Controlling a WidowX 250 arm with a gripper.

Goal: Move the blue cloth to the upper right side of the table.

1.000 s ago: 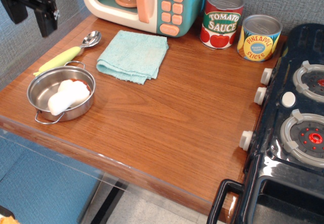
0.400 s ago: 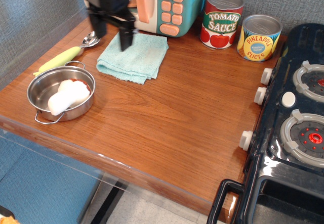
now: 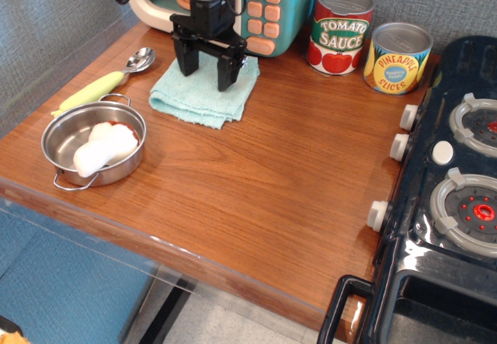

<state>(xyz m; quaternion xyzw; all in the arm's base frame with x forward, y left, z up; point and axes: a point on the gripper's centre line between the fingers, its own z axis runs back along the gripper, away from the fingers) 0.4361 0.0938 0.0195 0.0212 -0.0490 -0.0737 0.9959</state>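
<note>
Hovering over the blue cloth (image 3: 203, 92), the gripper (image 3: 207, 71) has its two black fingers spread wide, gripping nothing, their tips pointing down at the far half of the towel. Whether the tips already touch the terry cannot be told. The cloth lies flat and folded at the far left of the table (image 3: 279, 181), just near of the toy microwave (image 3: 268, 6), with the spoon (image 3: 105, 82) to its left and the metal bowl (image 3: 93, 144) nearer.

The step in hand looks like the grasp. To do it well, the fingers should press straight down into the fabric and pinch up a fold thick enough to catch all layers, not just the top one. The lift should clear the wood before travelling right, since the tomato sauce can (image 3: 340, 29) and pineapple can (image 3: 397, 57) stand in the far right area and could be knocked by a trailing corner.
</note>
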